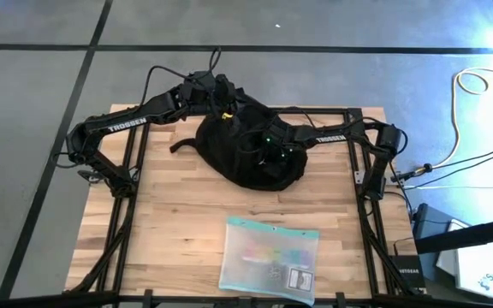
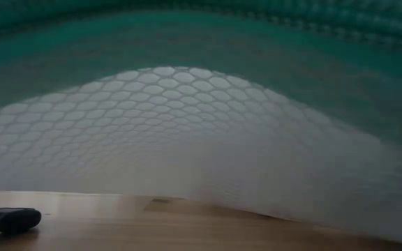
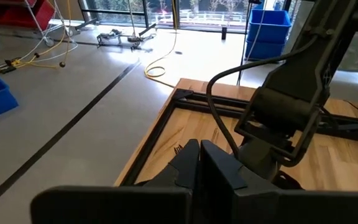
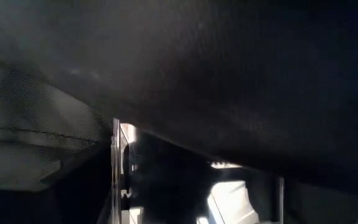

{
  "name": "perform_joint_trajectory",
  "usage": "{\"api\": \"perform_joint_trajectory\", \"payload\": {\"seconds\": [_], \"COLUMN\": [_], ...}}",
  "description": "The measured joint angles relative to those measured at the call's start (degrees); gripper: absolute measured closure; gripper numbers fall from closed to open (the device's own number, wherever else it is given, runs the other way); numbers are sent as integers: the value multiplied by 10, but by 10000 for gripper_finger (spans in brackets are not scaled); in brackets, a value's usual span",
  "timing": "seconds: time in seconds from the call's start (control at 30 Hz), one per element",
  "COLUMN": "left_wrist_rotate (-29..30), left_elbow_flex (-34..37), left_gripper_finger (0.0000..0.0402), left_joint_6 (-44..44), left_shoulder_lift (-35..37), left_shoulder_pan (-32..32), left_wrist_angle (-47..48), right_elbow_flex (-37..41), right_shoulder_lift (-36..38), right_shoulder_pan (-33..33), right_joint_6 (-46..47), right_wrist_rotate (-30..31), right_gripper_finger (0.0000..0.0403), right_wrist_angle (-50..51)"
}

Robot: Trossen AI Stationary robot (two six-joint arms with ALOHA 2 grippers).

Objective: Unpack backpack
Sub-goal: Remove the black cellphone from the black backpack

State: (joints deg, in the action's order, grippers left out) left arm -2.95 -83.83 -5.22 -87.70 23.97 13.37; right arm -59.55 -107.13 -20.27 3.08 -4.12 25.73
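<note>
The black backpack (image 1: 229, 162) lies slumped on the far middle of the wooden table (image 1: 169, 222). My left gripper (image 1: 222, 104) is at its far top edge, raised above the table and shut (image 3: 199, 155). My right gripper (image 1: 272, 154) points steeply down into the backpack's opening from the right and is open. Its wrist view shows only dark fabric (image 4: 229, 74) and pale shapes (image 4: 229, 202) deep inside. My left gripper is shut on the backpack's far top edge (image 1: 226, 113). It comes in from the table's left, pointing slightly downward. Black fabric (image 3: 166, 177) hangs on both sides of the shut fingers, which hide the exact part they hold. The backpack's bulk rests on the table.
A translucent pouch with teal edges (image 1: 268, 257) lies flat near the table's front edge and fills the low view (image 2: 187, 125), its dark zip pull (image 2: 12, 219) on the wood. The black frame rails (image 1: 362, 180) run along both table sides. Bare wood lies front left.
</note>
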Motion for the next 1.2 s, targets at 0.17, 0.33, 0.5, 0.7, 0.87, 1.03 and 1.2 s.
{"api": "perform_joint_trajectory", "payload": {"seconds": [0.17,0.33,0.5,0.7,0.87,1.03,1.2], "left_wrist_rotate": [0,0,0,0,0,0,0], "left_elbow_flex": [0,0,0,0,0,0,0], "left_gripper_finger": [402,402,402,402,402,402,402], "left_joint_6": [-4,-8,-8,-8,-7,-6,-6], "left_shoulder_lift": [0,0,0,0,0,0,0], "left_shoulder_pan": [0,0,0,0,0,0,0], "left_wrist_angle": [12,11,11,11,10,10,10], "right_elbow_flex": [1,1,-6,-21,-48,-81,-140], "right_shoulder_lift": [0,0,0,27,57,68,71], "right_shoulder_pan": [0,0,3,17,25,44,60], "right_joint_6": [-4,-4,-4,-9,-11,-12,-23], "right_wrist_rotate": [0,0,0,0,1,29,52], "right_gripper_finger": [31,66,58,60,69,58,67], "right_wrist_angle": [0,1,10,47,104,170,275]}}
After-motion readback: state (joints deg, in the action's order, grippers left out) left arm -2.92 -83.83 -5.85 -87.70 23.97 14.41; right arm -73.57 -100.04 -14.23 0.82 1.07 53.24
